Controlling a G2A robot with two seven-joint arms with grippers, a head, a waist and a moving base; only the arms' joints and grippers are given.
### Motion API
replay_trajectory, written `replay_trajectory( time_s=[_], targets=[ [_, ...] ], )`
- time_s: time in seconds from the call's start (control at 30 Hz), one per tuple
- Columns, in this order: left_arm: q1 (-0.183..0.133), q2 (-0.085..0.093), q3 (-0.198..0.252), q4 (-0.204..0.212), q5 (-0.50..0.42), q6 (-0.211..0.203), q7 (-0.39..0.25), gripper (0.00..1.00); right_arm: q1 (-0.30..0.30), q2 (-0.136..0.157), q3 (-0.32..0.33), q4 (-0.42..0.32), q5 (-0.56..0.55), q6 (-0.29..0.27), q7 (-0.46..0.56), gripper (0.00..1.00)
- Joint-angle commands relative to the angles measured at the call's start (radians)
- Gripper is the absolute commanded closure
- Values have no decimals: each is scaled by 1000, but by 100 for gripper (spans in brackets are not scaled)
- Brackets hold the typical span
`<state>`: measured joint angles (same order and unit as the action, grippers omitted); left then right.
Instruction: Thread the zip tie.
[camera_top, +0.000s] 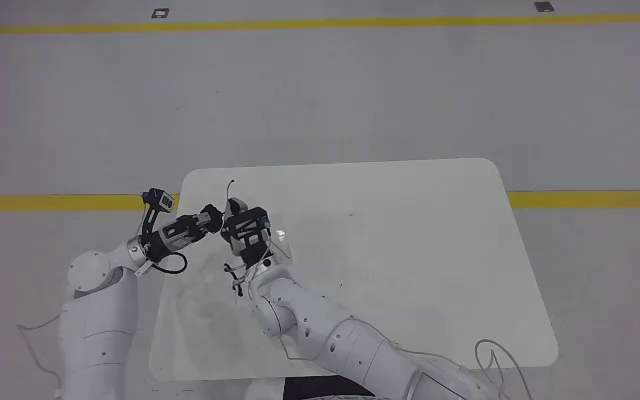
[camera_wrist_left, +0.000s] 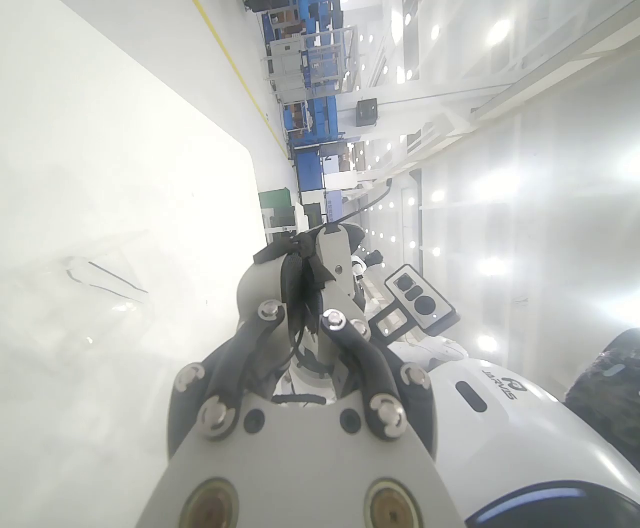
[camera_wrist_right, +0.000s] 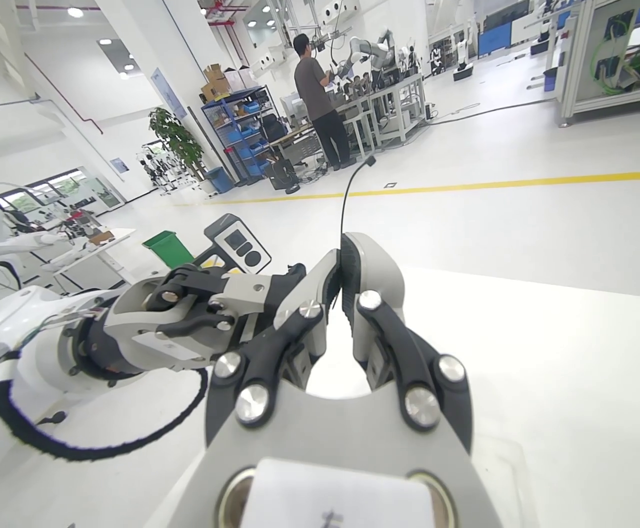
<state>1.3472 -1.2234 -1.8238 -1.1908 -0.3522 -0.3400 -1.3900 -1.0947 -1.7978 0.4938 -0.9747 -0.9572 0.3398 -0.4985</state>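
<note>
A thin black zip tie (camera_wrist_right: 345, 200) stands upright out of my right gripper (camera_wrist_right: 341, 255), which is shut on its strap; the square head is at the top, free. In the top view the zip tie (camera_top: 231, 190) rises above the right gripper (camera_top: 240, 216) near the white table's far left corner. My left gripper (camera_top: 213, 217) comes in level from the left, its tips against the right gripper's side. The left gripper (camera_wrist_left: 300, 260) has its black pads pressed together, shut. What lies between them is hidden. The zip tie (camera_wrist_left: 367, 202) curves away beyond its tips.
A clear plastic bag (camera_wrist_left: 105, 285) with spare black ties lies flat on the white table (camera_top: 420, 260) just right of the grippers. The table's left edge and far edge are close to both grippers. The right half of the table is bare.
</note>
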Motion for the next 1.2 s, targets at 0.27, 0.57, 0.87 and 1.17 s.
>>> replay_trajectory(
  time_s=[0.27, 0.57, 0.87, 1.17],
  targets=[
    [0, 0, 0, 0, 0, 0, 0, 100, -13, 6, 7, -18, 5, -16, -56, 100],
    [0, 0, 0, 0, 0, 0, 0, 100, -26, 11, 15, -40, -25, -41, -43, 100],
    [0, 0, 0, 0, 0, 0, 0, 100, -30, 13, 15, -50, -39, -27, -18, 100],
    [0, 0, 0, 0, 0, 0, 0, 100, -29, 12, 16, -42, -44, -20, -3, 100]
  ],
)
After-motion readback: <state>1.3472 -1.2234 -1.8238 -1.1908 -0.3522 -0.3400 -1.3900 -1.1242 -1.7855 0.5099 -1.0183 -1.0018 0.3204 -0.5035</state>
